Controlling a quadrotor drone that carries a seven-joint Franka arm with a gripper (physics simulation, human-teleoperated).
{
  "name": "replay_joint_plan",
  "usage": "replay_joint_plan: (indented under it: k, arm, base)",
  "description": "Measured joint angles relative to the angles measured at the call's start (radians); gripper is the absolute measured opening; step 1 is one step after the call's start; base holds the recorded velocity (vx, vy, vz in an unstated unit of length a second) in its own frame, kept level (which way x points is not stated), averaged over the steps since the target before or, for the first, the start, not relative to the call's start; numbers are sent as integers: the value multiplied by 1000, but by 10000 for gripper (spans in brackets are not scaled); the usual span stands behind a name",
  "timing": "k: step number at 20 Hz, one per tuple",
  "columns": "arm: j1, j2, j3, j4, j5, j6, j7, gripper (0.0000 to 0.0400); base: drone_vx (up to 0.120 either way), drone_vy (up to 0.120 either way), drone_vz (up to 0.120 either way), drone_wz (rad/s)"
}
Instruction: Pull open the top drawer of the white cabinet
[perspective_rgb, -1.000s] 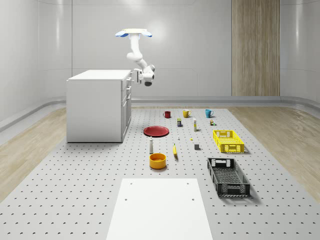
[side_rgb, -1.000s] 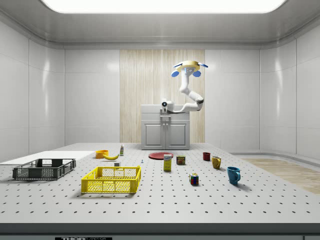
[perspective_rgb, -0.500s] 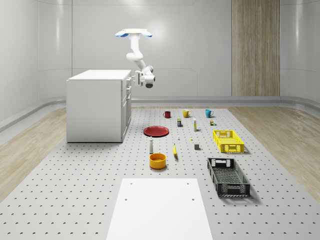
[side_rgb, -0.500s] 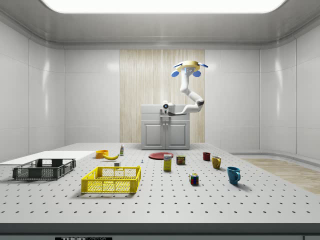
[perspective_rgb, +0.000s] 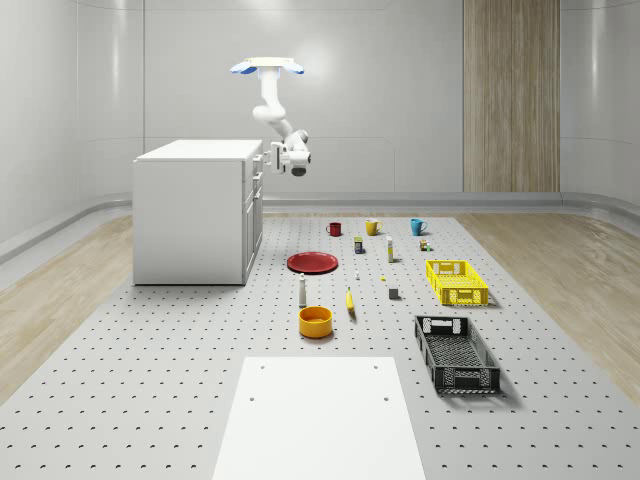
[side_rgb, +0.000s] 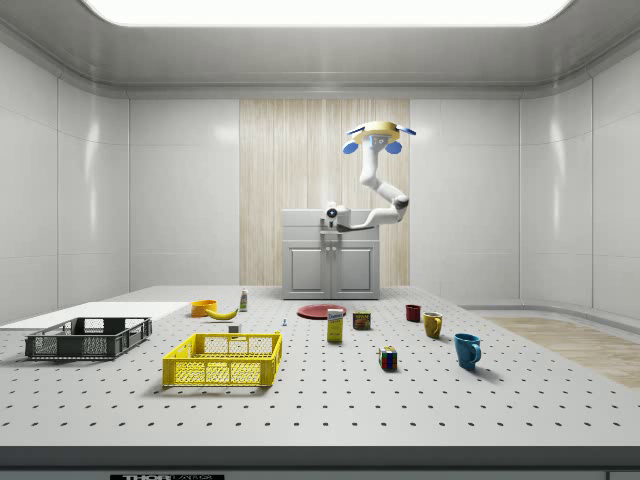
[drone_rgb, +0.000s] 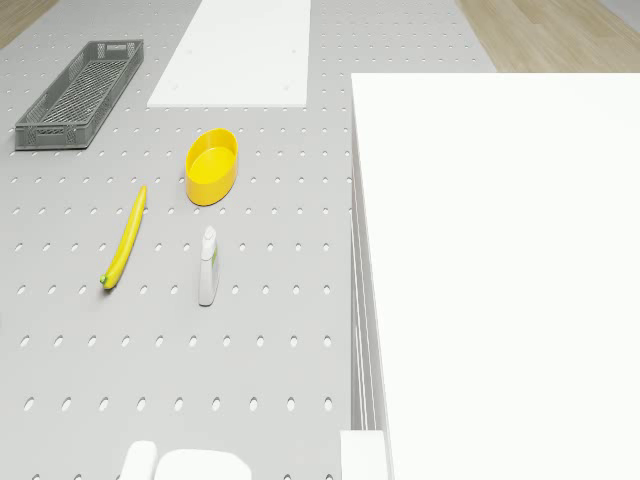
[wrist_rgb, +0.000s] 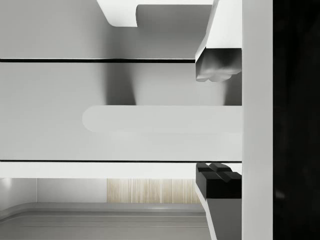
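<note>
Gripper (wrist_rgb: 218, 127) fingers (wrist_rgb: 218, 67) apart, straddling the drawer handle (wrist_rgb: 160, 119).

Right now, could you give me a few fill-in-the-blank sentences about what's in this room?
1. The drone hovers above the white ____.
2. The pincer sits at the cabinet's ____ drawer.
3. The bowl near the banana is ____.
4. The basket beside the dark one is ____.

Missing: cabinet; top; yellow; yellow

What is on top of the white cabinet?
The white cabinet has a bare white top. The drone hovers above its front edge, not resting on it. The gripper is at the top drawer front.
</note>
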Motion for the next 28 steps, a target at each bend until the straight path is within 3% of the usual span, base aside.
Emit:
replay_joint_plan:
  k: [7,25,28]
  arm:
    - [28,-29,-10,-3,-21,26,20,297]
    - [88,-92,-26,-8,-69,82,64,305]
    - [96,-102,-28,-9,-76,89,71,200]
  base:
    - [0,-74,0,0]
    - [0,0,0,0]
    - [0,0,0,0]
